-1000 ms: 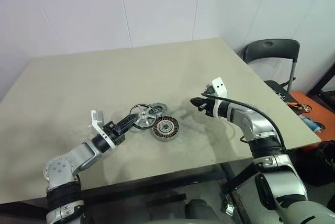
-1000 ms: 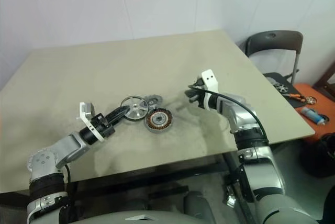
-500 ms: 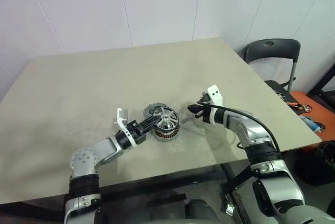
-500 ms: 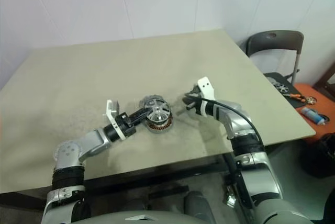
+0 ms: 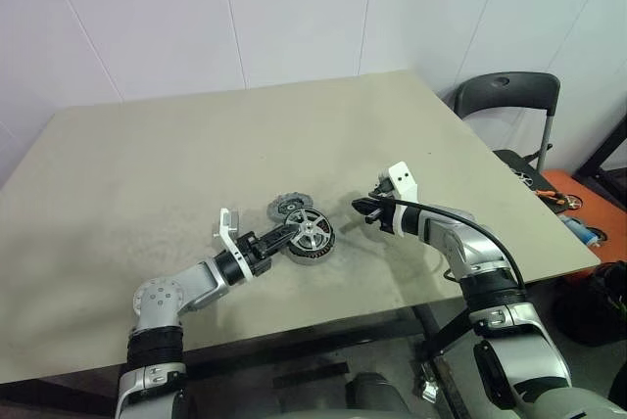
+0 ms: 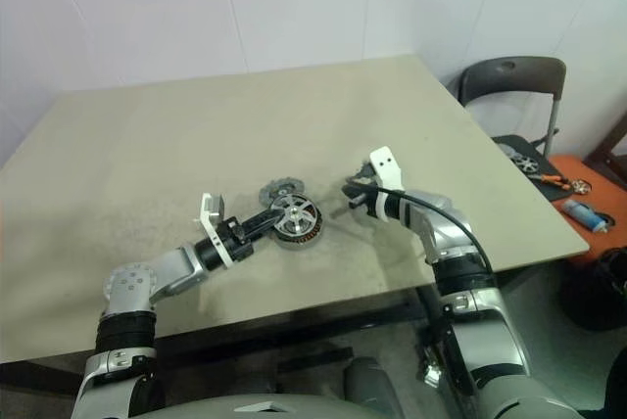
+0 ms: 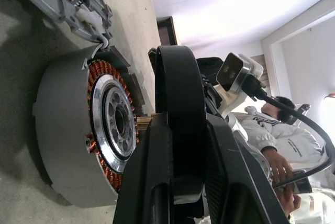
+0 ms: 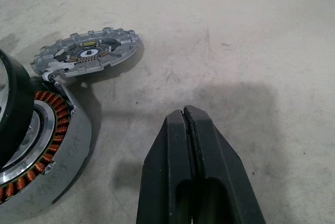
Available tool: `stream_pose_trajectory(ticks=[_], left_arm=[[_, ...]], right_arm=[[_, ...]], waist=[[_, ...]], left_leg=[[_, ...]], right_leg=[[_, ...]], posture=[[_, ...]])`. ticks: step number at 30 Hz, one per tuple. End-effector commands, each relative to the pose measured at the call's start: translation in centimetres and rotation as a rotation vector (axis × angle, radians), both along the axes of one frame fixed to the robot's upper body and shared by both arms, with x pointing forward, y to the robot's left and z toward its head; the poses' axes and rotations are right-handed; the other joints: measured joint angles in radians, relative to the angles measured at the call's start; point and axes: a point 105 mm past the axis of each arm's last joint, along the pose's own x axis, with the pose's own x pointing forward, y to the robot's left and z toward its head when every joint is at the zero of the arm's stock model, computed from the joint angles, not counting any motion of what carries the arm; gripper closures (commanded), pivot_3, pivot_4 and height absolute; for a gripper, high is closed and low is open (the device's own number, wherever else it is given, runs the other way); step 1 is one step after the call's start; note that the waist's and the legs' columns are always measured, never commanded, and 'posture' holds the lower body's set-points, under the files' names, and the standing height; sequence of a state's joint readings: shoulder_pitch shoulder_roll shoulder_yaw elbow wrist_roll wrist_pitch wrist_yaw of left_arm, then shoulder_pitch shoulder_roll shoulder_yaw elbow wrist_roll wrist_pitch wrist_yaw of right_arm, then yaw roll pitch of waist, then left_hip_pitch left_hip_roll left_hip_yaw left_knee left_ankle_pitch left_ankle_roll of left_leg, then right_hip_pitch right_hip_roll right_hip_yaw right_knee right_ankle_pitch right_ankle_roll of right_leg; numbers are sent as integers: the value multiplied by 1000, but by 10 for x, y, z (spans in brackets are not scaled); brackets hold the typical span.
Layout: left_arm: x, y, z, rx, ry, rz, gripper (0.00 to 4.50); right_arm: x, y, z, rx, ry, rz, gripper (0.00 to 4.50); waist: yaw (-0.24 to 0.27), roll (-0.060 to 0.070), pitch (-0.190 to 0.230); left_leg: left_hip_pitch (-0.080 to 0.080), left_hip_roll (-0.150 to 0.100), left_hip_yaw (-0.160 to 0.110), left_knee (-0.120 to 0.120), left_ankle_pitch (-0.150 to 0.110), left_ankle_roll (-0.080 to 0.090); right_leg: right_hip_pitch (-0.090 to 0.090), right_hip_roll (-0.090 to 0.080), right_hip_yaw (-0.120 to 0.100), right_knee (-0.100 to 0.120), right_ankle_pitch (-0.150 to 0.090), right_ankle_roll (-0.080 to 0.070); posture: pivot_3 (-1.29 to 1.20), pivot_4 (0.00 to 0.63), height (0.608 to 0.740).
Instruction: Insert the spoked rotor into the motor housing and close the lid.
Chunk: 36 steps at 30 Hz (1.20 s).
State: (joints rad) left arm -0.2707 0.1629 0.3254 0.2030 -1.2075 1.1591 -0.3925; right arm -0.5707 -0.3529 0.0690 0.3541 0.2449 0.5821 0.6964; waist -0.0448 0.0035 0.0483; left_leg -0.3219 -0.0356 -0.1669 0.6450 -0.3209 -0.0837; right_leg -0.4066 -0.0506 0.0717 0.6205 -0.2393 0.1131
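The spoked rotor [image 5: 312, 231], black-rimmed with silver spokes, hangs tilted on edge just over the motor housing [image 7: 73, 140], and my left gripper [image 5: 285, 237] is shut on its rim. Copper windings ring the housing's silver centre, and the housing rests on the table under the rotor. Behind the housing and touching it lies the lid [image 5: 284, 207], a grey toothed disc, flat on the table. To the right of these parts my right gripper [image 5: 360, 209] is shut on nothing, its fingertips [image 8: 184, 124] a little above the table and pointing at the housing.
The parts lie on a beige table [image 5: 196, 145] near its front half, with bare surface all around. A dark chair [image 5: 507, 96] stands off the table's right edge, and there are tools on an orange surface [image 5: 568, 202] further right.
My left gripper carried the rotor to the right, from beside the housing to just over it, and lowered it a little. The right gripper stayed nearly still.
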Motion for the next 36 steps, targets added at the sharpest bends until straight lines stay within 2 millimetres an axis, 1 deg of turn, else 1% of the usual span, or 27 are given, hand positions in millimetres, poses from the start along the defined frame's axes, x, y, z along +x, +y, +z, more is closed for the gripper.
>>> stream_pose_trajectory(ticks=[1,7,11,14,18,21,24,27,29,36], left_arm=[[-2,3,-11,9,30,6,4077],[-3,5,-23,26,61,7,4077],[-5,0,-14,19,42,-7,4077],[-6,1,-14,20,42,-2,4077],[5,0,-17,28,48,40,4077],[16,4,-14,27,38,89,4077],[19,3,-9,19,27,94,4077],[15,-4,-7,13,19,58,4077],[13,-7,-11,20,31,45,4077],[5,-8,-16,40,28,14,4077]], right_arm=[[3,6,18,12,-65,18,4490],[1,7,15,12,-59,20,4490],[-1,9,13,11,-55,23,4490],[-2,9,13,9,-52,25,4490],[-3,9,12,5,-50,26,4490],[-4,9,11,2,-48,27,4490],[-5,10,10,-2,-47,30,4490],[-5,10,9,-4,-47,35,4490],[-5,10,9,-6,-47,35,4490],[-5,10,9,-9,-45,36,4490]], waist=[[0,0,0],[-1,1,0],[-1,1,0],[0,1,0],[1,1,0],[0,1,0],[0,1,0],[1,1,0],[1,1,0],[1,1,0]], left_leg=[[0,0,0,0,0,0],[0,0,0,0,0,0],[1,0,0,0,0,0],[1,0,0,0,0,0],[1,0,0,0,0,0],[1,0,0,0,0,0],[1,0,0,0,0,0],[1,0,0,1,0,0],[1,0,0,1,0,0],[1,0,0,1,0,0]], right_leg=[[0,0,0,0,0,0],[0,0,0,0,0,0],[1,0,0,0,0,0],[1,0,0,0,0,0],[1,0,0,0,0,0],[1,0,0,0,0,0],[1,0,0,0,0,0],[1,0,0,0,0,0],[2,0,0,0,0,0],[2,0,0,0,0,0]], posture=[[0,0,740],[0,0,740],[0,0,740],[0,0,740],[0,0,740],[0,0,740],[0,0,740],[0,0,740],[0,0,740],[0,0,740]])
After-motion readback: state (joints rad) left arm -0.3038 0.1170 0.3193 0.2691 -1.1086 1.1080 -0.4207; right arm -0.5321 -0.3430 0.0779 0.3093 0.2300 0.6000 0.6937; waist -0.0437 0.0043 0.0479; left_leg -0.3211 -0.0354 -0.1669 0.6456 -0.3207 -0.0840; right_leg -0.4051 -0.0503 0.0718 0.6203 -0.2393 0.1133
